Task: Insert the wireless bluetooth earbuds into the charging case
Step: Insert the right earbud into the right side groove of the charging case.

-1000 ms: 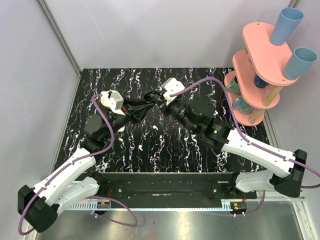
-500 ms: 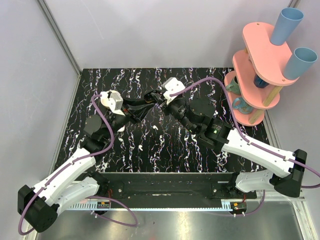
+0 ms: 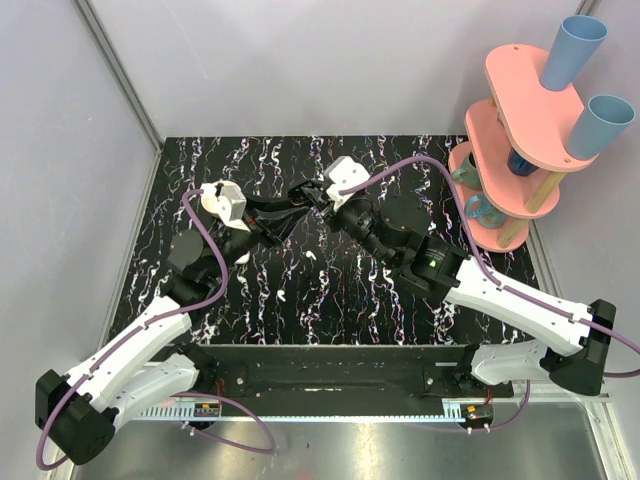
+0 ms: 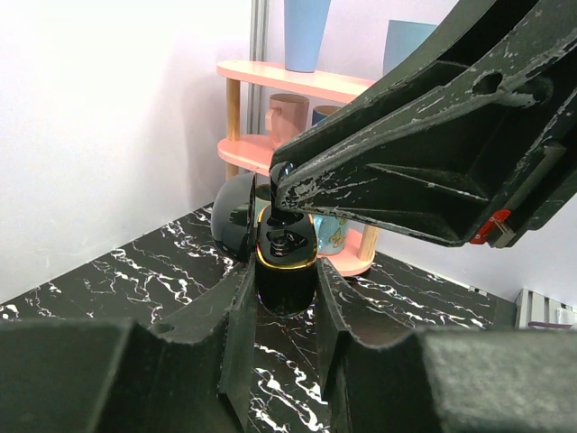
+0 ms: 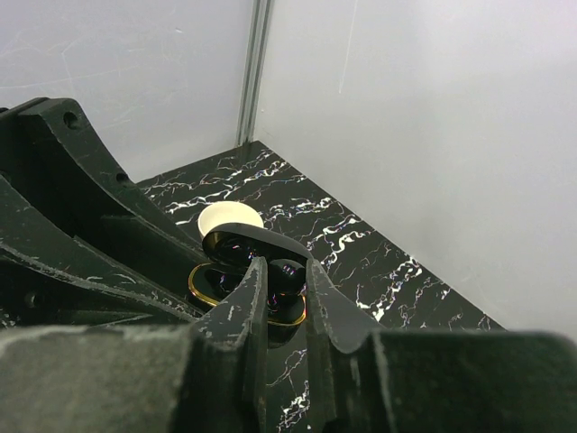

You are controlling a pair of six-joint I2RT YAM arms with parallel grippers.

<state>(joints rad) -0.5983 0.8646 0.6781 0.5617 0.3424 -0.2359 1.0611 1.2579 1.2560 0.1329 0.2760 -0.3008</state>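
A black, white-veined tabletop (image 3: 400,160) fills the frame, closed in by pale grey walls (image 3: 300,60). Lowest in the top view, the arm bases (image 3: 75,420) sit along the bottom edge. Above them, left of centre, two tiny white pieces that look like the earbuds (image 3: 283,297) lie loose on the tabletop. They are apart from each other and clear of both arms, but too small to confirm.

Higher, at centre, the two arms meet. The left claw (image 4: 282,278) is closed on the charging case (image 4: 287,257), one finger against each side of its base. The case appears dark and glossy with a gold rim, and its lid (image 4: 236,225) stands open. The right claw (image 5: 281,271) is nearly closed, its tip at the open case beside the lid. Whether it pinches anything cannot be determined.

At upper right, by the tabletop's right edge, stands a pink tiered shelf (image 3: 530,110) carrying blue cups (image 3: 575,50).
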